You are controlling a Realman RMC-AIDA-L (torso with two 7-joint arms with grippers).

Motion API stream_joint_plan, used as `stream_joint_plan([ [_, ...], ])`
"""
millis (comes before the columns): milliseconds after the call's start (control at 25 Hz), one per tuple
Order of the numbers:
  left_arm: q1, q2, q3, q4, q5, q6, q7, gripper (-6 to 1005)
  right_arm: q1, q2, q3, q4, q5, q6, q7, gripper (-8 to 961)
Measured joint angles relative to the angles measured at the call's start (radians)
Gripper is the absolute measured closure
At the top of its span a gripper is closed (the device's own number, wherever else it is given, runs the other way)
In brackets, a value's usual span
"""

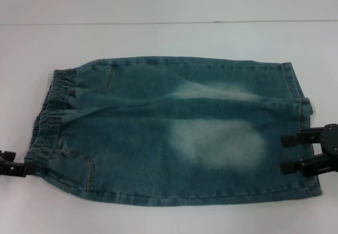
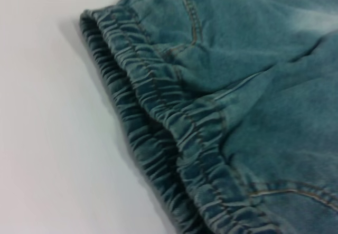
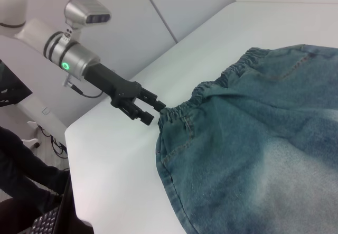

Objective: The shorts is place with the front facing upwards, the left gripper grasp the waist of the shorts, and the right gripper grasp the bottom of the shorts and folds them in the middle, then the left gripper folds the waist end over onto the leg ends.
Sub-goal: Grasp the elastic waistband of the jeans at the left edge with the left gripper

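left gripper (image 1: 26, 168) half cut off — fingertips unclear

You see blue-green denim shorts (image 1: 158, 133) with faded pale patches, tan stitching at the waist (image 1: 50, 118), black fingers (image 1: 289, 152) and a white bench (image 1: 169, 38).

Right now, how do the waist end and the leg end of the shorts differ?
The waist is gathered and ruffled; the leg ends are flat, straight hems. The left gripper sits at the waist, the right gripper at the leg ends. Both are the same blue-green denim.
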Motion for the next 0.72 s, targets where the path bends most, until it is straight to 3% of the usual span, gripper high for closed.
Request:
stream_joint_plan([
  [600,-0.016,-0.014,0.06,-0.023,-0.009,0.01,0.01,171,0.0,0.001,0.0,0.003,0.0,0.01,-0.002,-6],
  [720,-0.018,-0.016,0.061,-0.023,-0.011,0.017,0.01,280,0.0,0.003,0.0,0.003,0.0,0.011,-0.002,-5],
])
